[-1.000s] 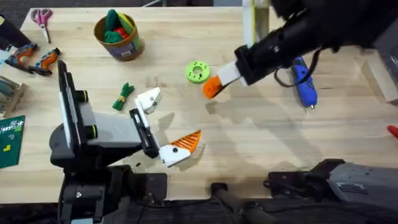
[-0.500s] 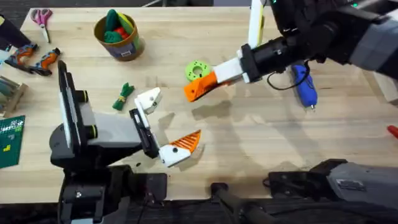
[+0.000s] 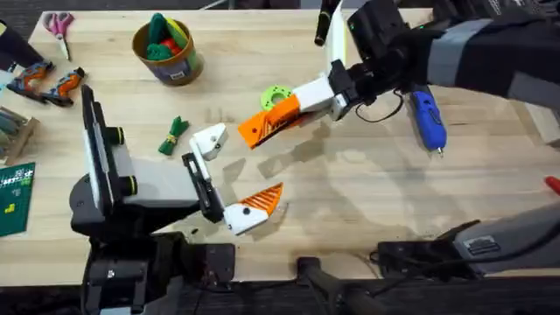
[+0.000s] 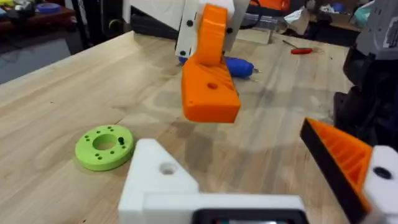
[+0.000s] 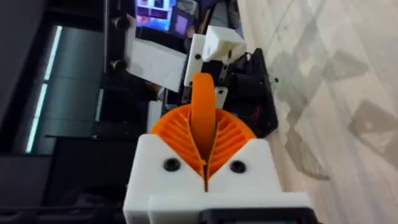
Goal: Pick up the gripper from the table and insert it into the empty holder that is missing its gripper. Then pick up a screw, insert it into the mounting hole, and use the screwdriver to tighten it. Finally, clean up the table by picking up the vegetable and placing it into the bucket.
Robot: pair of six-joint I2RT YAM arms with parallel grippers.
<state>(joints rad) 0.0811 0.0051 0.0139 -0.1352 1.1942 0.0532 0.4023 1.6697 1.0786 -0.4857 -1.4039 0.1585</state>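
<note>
The right gripper (image 3: 262,129) has white finger blocks with dark screws and orange ribbed pads; behind it, a black wrist, grey-sleeved arm and looping black cable. The left gripper (image 3: 229,179) carries one white finger (image 3: 208,140) bare, its arm black and grey.

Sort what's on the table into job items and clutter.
Job items: gripper held in the right gripper, bare holder, screwdriver, vegetable, bucket.

Clutter: scissors, green printed card, orange-handled tools.
</note>
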